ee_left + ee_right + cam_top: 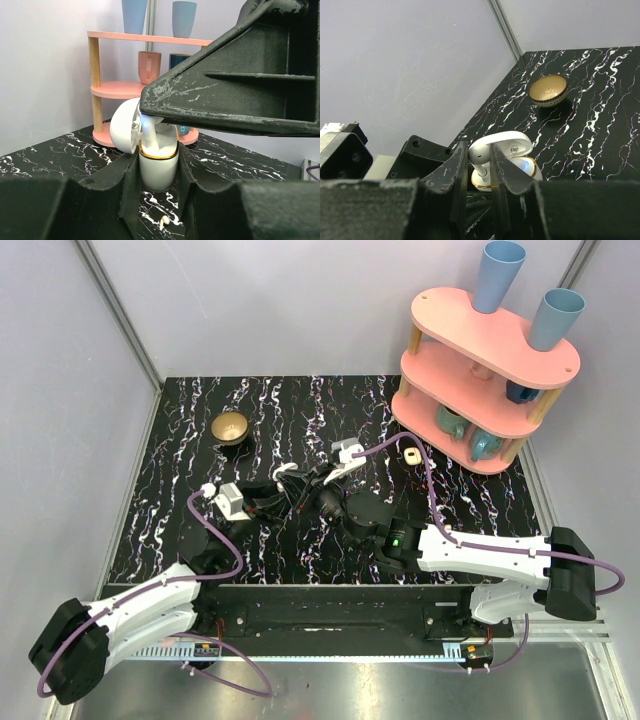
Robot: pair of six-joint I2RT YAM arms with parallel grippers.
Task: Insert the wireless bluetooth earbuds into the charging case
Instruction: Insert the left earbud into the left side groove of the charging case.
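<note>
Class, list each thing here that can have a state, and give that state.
Charging case: upright, lid open.
Left gripper: shut on the charging case.
Right gripper: shut on an earbud at the case's mouth.
Loose earbud: lying on the table.
Bowl: upright, empty.

Marbled table (160, 490) holds bowl (231, 427), pink shelf (480, 340), earbud (164, 220).

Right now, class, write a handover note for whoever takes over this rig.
Left gripper: shut on the case, lid open.
Right gripper: shut on an earbud, its stem at the case's mouth.
Second earbud: loose on the table by the case.
Done: case opened and held. Left: seat the held earbud, fetch the loose one; others unseen.
</note>
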